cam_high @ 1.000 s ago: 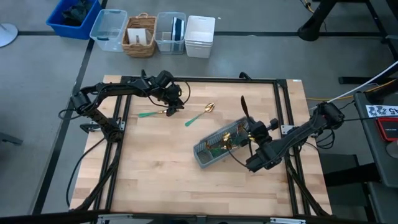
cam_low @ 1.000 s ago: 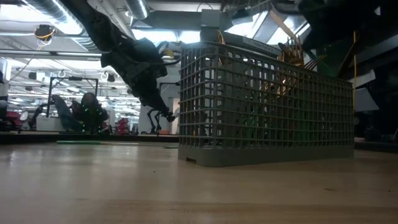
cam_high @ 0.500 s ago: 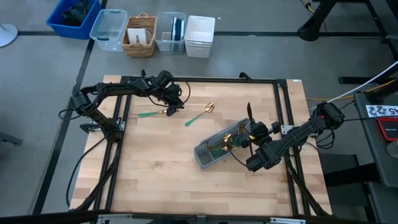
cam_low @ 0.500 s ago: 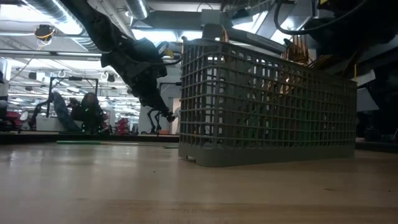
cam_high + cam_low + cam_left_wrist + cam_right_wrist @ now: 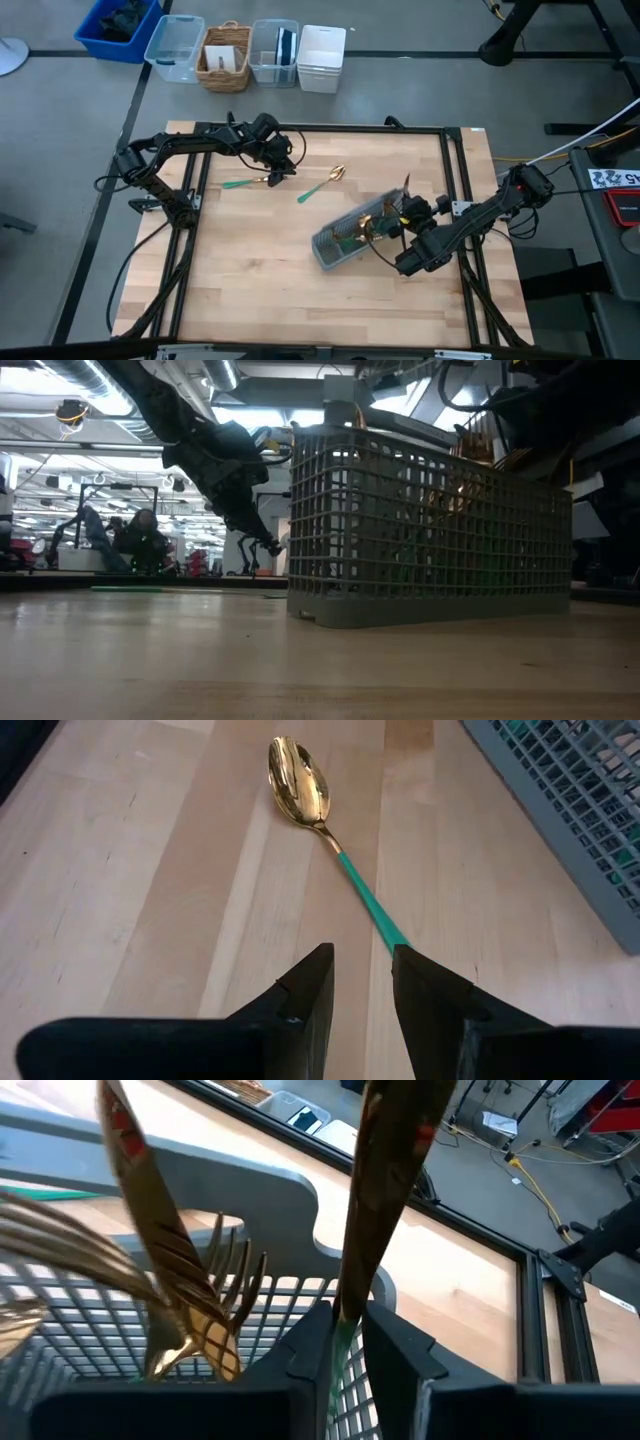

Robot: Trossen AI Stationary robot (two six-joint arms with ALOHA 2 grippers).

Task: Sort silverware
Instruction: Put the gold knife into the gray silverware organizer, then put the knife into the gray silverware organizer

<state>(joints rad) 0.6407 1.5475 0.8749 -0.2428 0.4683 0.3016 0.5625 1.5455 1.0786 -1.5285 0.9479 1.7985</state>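
My right gripper sits over the grey caddy, its fingers barely parted, with a gold knife standing upright between them, blade up and teal handle down into a compartment. I cannot tell whether the pads are pinching it or have just let it go. Several gold forks already lean in the next compartment.

My left gripper hovers low over the table, jaws parted by a narrow gap and empty, with the handle end of a spoon lying just ahead of the tips. From above, that spoon and another piece lie on the wood, well apart from the caddy.

I judge these pieces light, rigid and slick: polished metal heads would slide under the pads, and lying flat they leave little room to get beneath. I would take the teal handle near its middle, square across it, and close firmly so it cannot pivot.
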